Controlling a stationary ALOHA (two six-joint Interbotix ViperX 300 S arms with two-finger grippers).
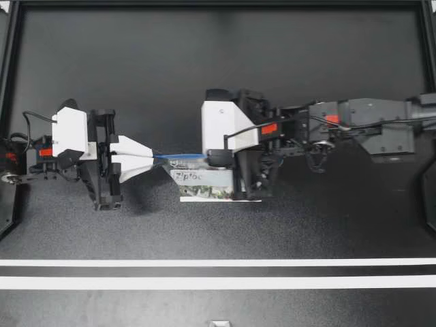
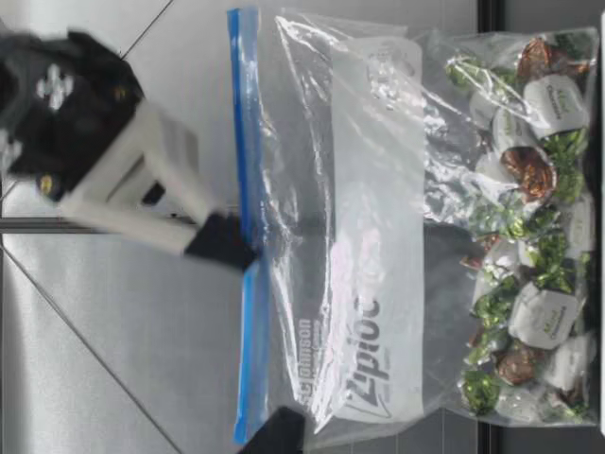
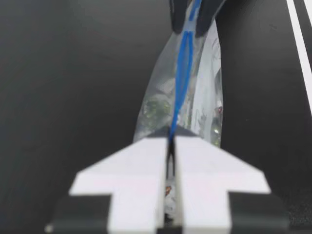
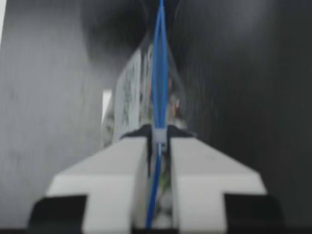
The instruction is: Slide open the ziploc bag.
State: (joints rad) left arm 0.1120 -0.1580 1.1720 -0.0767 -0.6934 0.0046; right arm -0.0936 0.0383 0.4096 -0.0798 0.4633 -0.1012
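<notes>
A clear ziploc bag [image 1: 197, 178] with wrapped candies [image 2: 529, 236] in its bottom rests on the table between my arms. Its blue zip strip [image 2: 248, 189] runs along the top. My left gripper [image 1: 154, 162] is shut on one end of that strip, and the left wrist view shows its white fingers [image 3: 146, 161] pressed together on the blue edge. My right gripper [image 1: 216, 158] reaches down over the bag's middle. In the right wrist view it [image 4: 158, 139] is shut on the pale slider [image 4: 159, 134] riding the zip. The low view shows its dark fingertips [image 2: 222, 244] on the strip.
Two white tape lines [image 1: 218, 262] [image 1: 218, 282] cross the black table [image 1: 218, 68] near its front. A black frame [image 1: 10, 68] borders the table at the back and sides.
</notes>
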